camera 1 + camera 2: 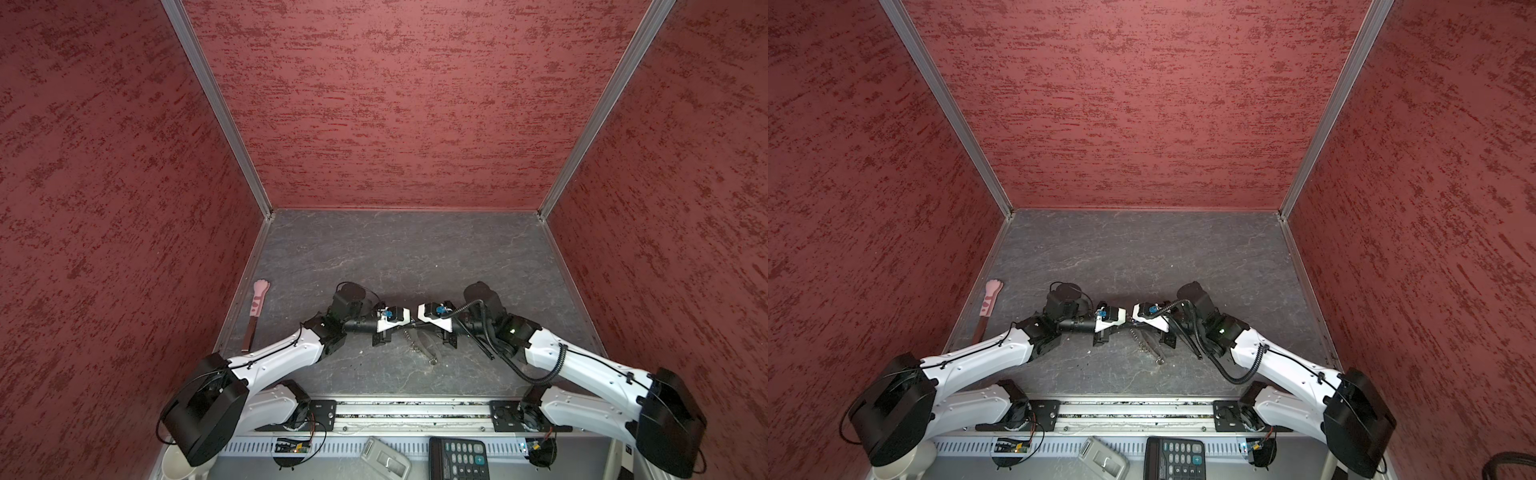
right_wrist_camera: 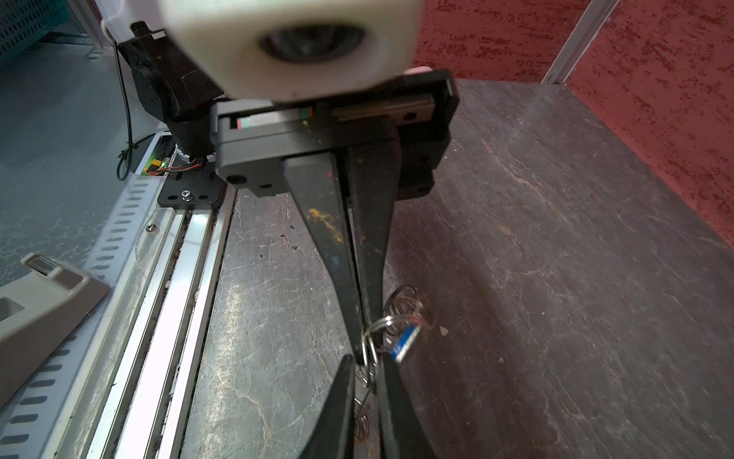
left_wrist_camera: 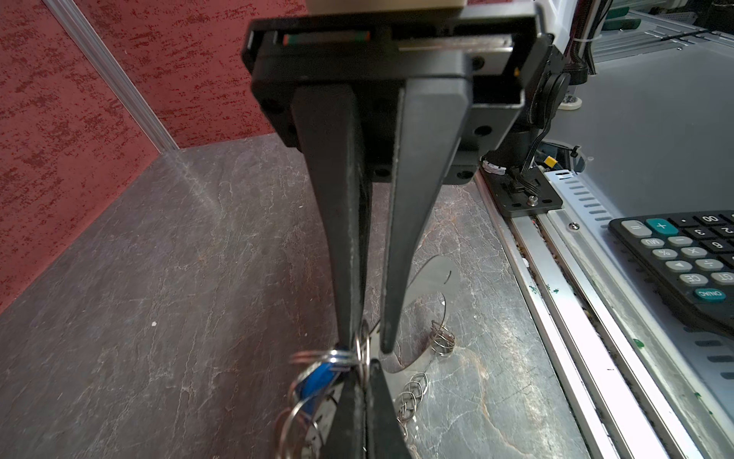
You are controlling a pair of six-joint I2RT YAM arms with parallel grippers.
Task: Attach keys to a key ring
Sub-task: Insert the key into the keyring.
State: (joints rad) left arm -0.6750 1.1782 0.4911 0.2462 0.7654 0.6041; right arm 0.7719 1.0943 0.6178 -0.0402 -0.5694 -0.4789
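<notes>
At the far left the pink paw-tipped stick [image 1: 258, 305] lies along the edge of the bench [image 1: 395, 257], well apart from the work. The left gripper [image 3: 370, 349] reaches in toward the middle. Its jaws are drawn as close as they go, with a thin silver loop standing upright between the tips. Whether that loop is one of the key ring's links or the tag's own ring, I cannot tell.

Just beside those tips hang the keys [image 3: 317, 381] — a blue tag dangling clear of the bench by its small silver ring. A little further right, the key ring [image 3: 441, 342] hangs down, its silver links trailing beneath the two sets of tips. From the right, the right gripper [image 2: 363, 351] meets the left one tip to tip, its jaws slightly apart around the tag's silver ring.

The threading looks under way but not finished. On each side there is a thin wire at the very tips, so a small twist or pull could let the ring slide out and drop the tag onto the bench. The tips sit so near one another that any sideways correction could knock them together and jar the loop loose. Pulling the arms apart too soon could also drag the links — and the hoop with them — away without the tag joined on.
</notes>
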